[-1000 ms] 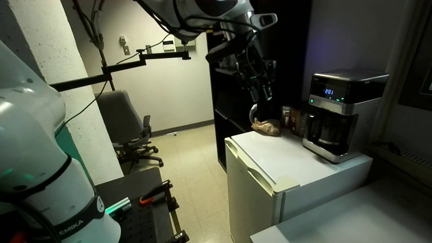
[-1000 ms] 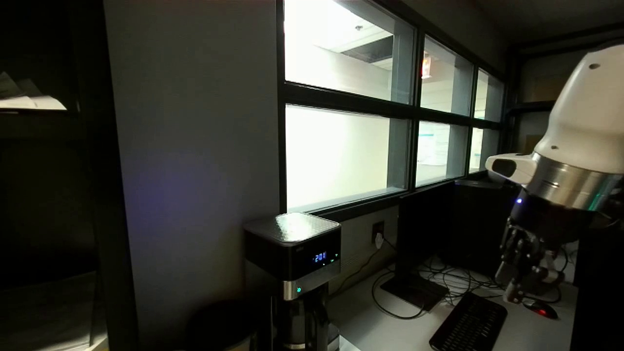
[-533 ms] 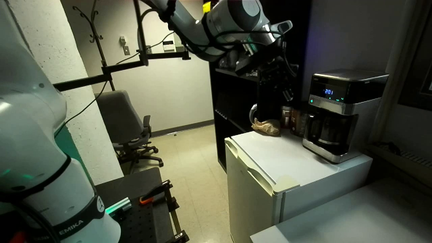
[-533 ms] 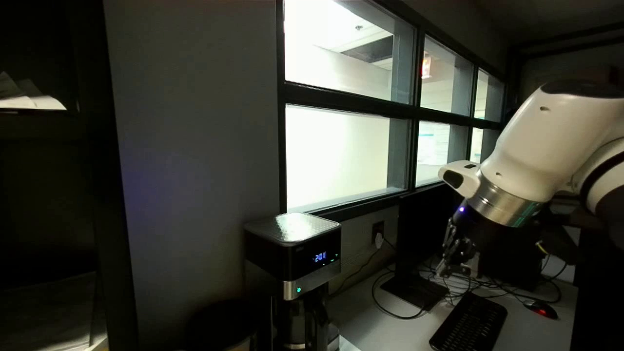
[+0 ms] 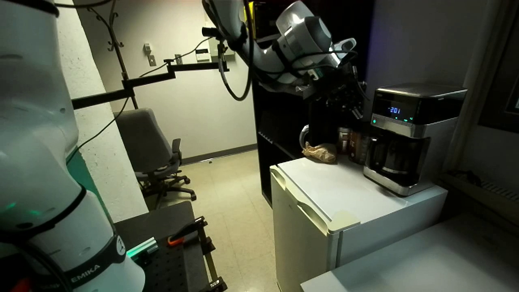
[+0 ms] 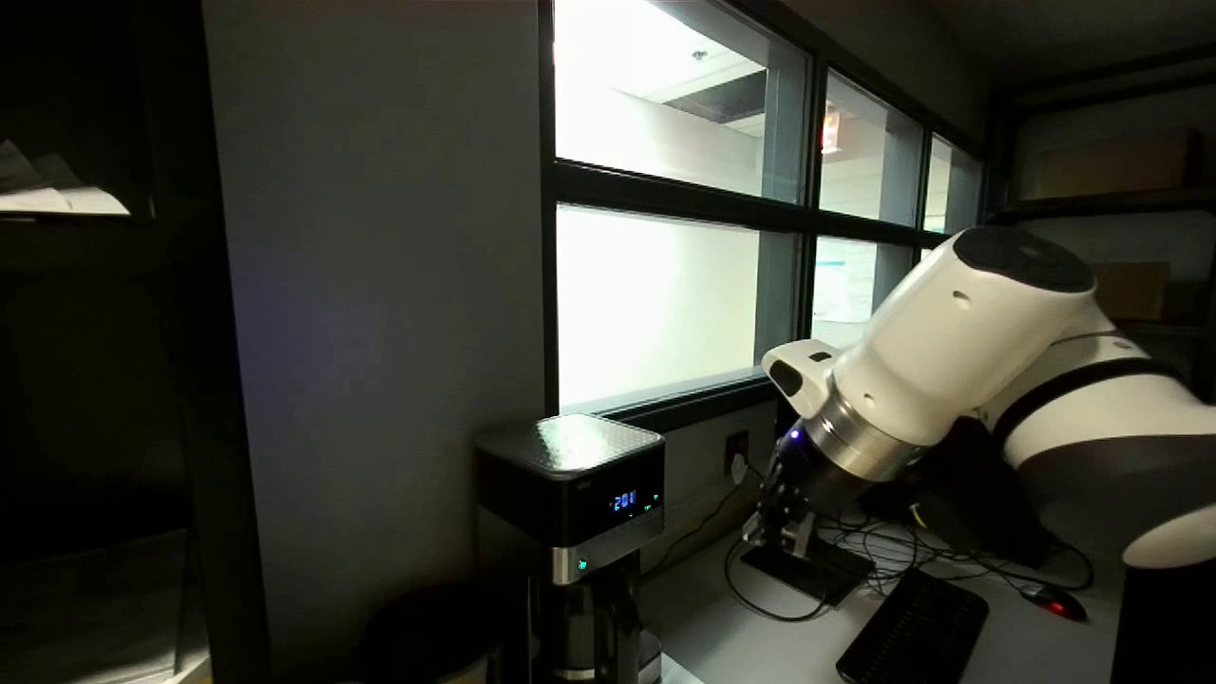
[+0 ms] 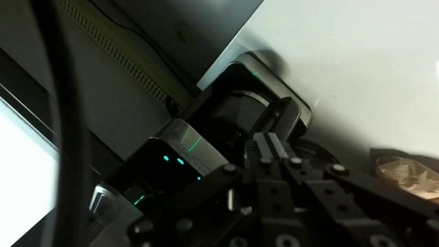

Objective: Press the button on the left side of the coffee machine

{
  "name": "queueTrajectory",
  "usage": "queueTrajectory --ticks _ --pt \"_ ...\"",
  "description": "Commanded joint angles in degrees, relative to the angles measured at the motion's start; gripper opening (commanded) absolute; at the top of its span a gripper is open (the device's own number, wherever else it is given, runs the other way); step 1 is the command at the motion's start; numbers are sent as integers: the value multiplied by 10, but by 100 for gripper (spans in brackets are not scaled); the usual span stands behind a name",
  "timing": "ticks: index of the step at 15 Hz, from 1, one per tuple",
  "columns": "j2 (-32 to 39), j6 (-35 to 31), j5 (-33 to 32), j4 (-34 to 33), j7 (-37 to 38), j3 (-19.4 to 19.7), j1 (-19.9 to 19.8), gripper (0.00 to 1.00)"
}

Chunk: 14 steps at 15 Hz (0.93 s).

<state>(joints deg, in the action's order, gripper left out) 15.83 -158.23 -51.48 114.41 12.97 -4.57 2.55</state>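
Observation:
The black-and-silver coffee machine [image 5: 419,107] stands on a white cabinet in an exterior view. It also shows in an exterior view [image 6: 570,503] and tilted in the wrist view [image 7: 205,144]. A lit green button [image 5: 374,121] sits at the left end of its steel band, also visible in an exterior view [image 6: 582,564]. In the wrist view that left end is hidden behind my fingers. My gripper [image 5: 357,113] is left of the machine near control-band height, apart from it. In an exterior view the gripper [image 6: 779,540] points down. In the wrist view its fingertips [image 7: 269,140] are together, holding nothing.
The white cabinet [image 5: 340,182] bears a crumpled brown bag [image 5: 322,152] and a jar [image 5: 344,140] left of the machine. A dark shelf [image 5: 275,125] stands behind. A keyboard [image 6: 914,627] and mouse [image 6: 1053,601] lie on a desk. A glass carafe [image 7: 236,113] sits in the machine.
My arm has moved toward the coffee machine, rightward or leftward depending on the exterior view, and the wrist has tilted. The fingers looked apart one second ago and are now together.

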Motion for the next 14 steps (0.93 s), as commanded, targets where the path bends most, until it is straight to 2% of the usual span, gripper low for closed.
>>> queueTrajectory --ticks 1,7,14 --pt "78 -12 -25 -83 36 4 23 0" --pt "167 -7 -14 -184 38 4 46 0" --pt "232 -10 -34 -267 38 21 61 0"
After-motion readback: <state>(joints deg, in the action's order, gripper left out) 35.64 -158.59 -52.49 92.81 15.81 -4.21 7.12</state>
